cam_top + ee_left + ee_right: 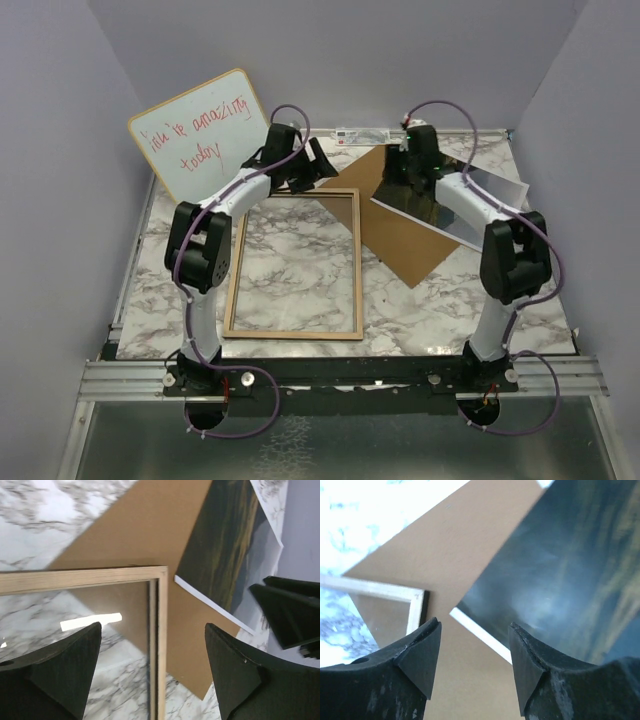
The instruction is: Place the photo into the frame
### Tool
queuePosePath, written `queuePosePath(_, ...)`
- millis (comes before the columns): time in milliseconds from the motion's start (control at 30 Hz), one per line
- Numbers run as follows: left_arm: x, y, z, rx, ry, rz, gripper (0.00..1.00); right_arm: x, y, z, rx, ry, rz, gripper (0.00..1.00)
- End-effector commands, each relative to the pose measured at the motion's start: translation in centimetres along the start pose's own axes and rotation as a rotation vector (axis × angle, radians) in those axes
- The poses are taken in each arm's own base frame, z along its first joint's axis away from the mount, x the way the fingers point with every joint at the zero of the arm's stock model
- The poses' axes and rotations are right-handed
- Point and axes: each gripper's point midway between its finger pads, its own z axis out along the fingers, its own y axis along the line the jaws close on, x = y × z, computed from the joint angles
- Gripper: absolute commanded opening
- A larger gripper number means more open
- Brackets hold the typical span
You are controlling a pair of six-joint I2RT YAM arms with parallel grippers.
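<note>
The right pincer [475, 628] hovers spread over the photo [560, 570] corner, left pincer [152, 626] spread above the frame [75, 578]; next, likely pinching that thin edge.

A whiteboard [200, 135] with red handwriting leans far left; a brown board [405, 250] lies on the marble table [420, 310].

The left arm [201, 322] and the right arm [492, 325] have white tube links and bulky black joint housings. Thin purple cables [290, 107] loop along each. The left fingers [57, 672] are matte black wedges; the right fingers [417, 662] look scuffed and dusty
</note>
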Motion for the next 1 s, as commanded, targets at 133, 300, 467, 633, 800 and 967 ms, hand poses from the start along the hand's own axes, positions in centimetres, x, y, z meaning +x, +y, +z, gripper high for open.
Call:
queuePosePath(133, 2.5, -7.9, 4.7, 0.218, 0.025, 0.061, 0.84, 4.5, -12.7, -4.6, 0.298, 0.086, 0.464, 0.68)
queuePosePath(300, 5.5, -12.6, 7.3, 0.309, 0.077, 0.094, 0.84, 9.5, -19.8, -8.2, 0.473, 0.141, 0.692, 0.73)
queuePosePath(467, 9.3, -16.0, 10.0, 0.359, 0.115, 0.128, 0.84, 12.6, -22.1, -11.0, 0.532, 0.153, 0.839, 0.74)
queuePosePath(633, 12.0, -17.8, 13.0, 0.385, 0.095, 0.199, 0.83, 15.3, -23.4, -13.3, 0.608, 0.166, 0.960, 0.75)
queuePosePath(800, 11.2, -17.7, 15.8, 0.371, 0.030, 0.198, 0.83, 17.7, -24.4, -15.2, 0.605, 0.192, 1.087, 0.76)
queuePosePath(967, 11.2, -16.5, 18.0, 0.347, -0.035, 0.206, 0.82, 19.4, -24.8, -15.9, 0.611, 0.205, 1.128, 0.76)
